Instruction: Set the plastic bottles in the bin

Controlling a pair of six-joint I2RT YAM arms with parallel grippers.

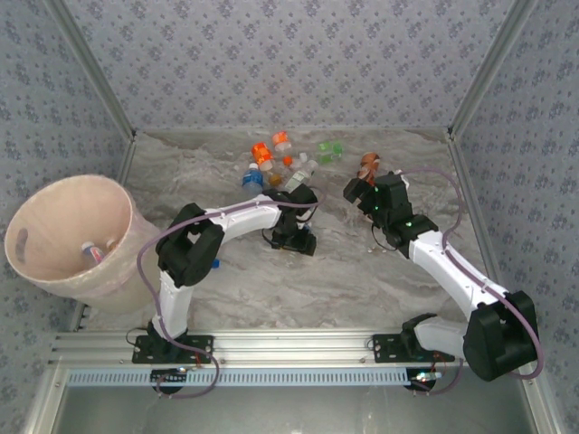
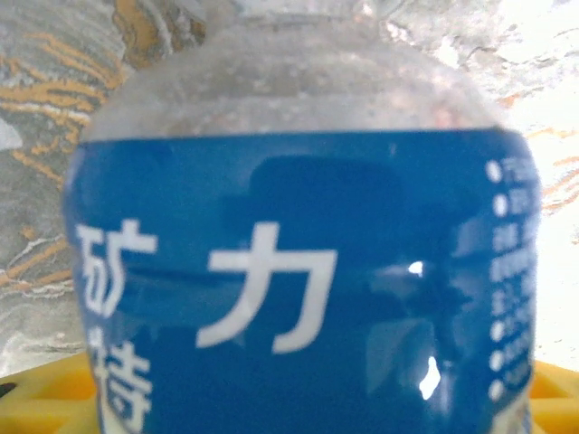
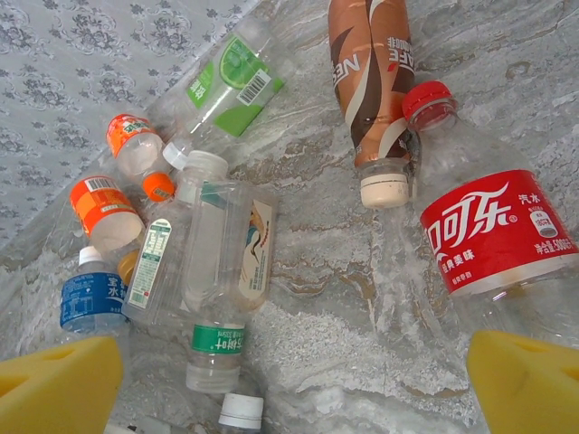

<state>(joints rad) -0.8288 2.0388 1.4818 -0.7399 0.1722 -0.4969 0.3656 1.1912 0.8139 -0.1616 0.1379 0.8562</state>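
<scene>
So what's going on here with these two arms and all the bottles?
A two-armed robot is clearing plastic bottles off a table into the pink bin, where one bottle already lies. The left end effector is down at the pile with a blue-labelled bottle right between its yellow pads; whether it grips it yet is unclear. The right end effector hangs open above more bottles, a red-labelled cola bottle nearest it. Most bottles are not yet binned.
</scene>
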